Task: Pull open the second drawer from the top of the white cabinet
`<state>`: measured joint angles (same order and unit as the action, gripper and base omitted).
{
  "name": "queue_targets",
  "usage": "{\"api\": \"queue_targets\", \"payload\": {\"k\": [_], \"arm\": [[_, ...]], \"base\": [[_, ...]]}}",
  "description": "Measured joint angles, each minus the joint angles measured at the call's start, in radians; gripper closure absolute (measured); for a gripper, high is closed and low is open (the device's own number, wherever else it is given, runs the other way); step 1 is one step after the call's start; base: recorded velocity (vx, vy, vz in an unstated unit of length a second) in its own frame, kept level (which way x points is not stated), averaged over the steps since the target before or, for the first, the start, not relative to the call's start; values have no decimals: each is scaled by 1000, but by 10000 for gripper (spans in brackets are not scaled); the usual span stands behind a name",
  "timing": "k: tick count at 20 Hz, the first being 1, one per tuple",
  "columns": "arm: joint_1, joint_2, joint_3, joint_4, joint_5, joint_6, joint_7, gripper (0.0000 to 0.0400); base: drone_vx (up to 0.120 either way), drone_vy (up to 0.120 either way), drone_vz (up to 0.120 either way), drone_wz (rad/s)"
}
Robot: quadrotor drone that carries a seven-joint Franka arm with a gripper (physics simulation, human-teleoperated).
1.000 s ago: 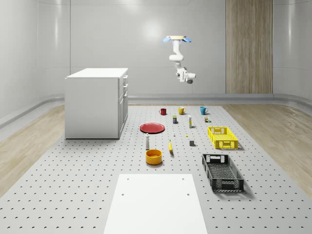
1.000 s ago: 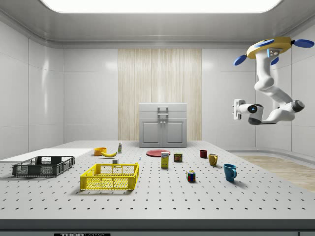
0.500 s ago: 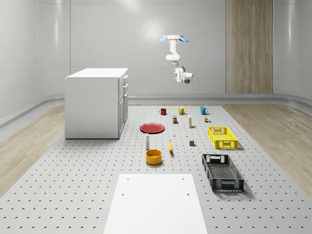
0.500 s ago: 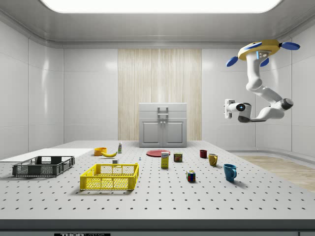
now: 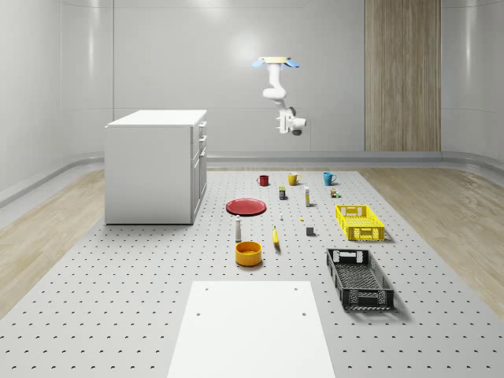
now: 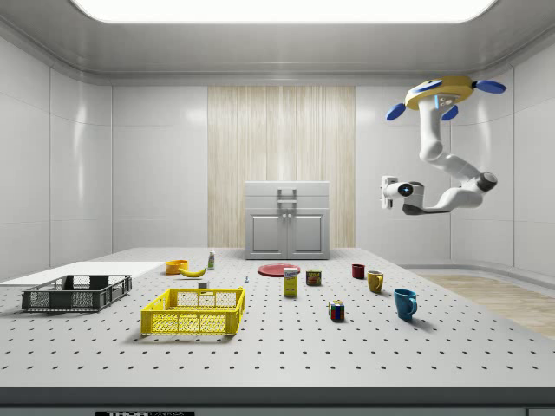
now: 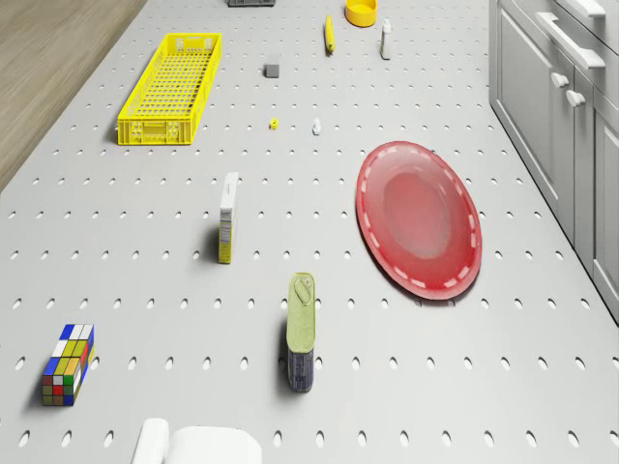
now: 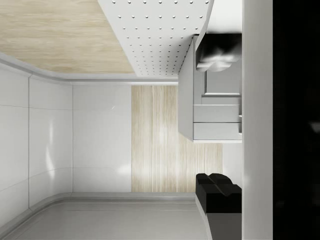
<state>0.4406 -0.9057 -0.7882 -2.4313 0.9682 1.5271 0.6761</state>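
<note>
Your white cabinet [image 5: 157,165] is a plain, flat-sided box standing upright on the grey perforated table [image 5: 118,299] at the whole-scene view's left; its front, with stacked drawers whose bar handles [image 6: 287,197] run level, faces the objects laid out on the table, and the second drawer from the top [image 6: 287,204] sits flush and shut. Your drone [image 6: 442,89], a yellow disc with blue rotors, hovers high over the table's far end, well apart from the cabinet. Its jointed white arm hangs bent, holding the gripper [image 6: 384,191] level and aimed at the cabinet front, and you see the dark fingers [image 8: 218,192] spread apart, holding nothing.
</note>
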Motion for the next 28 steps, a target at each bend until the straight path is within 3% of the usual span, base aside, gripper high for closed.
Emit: {"api": "queue_targets", "payload": {"k": [28], "arm": [[125, -114, -52, -15, -84, 111, 69, 100]], "base": [[120, -120, 0, 0]]}}
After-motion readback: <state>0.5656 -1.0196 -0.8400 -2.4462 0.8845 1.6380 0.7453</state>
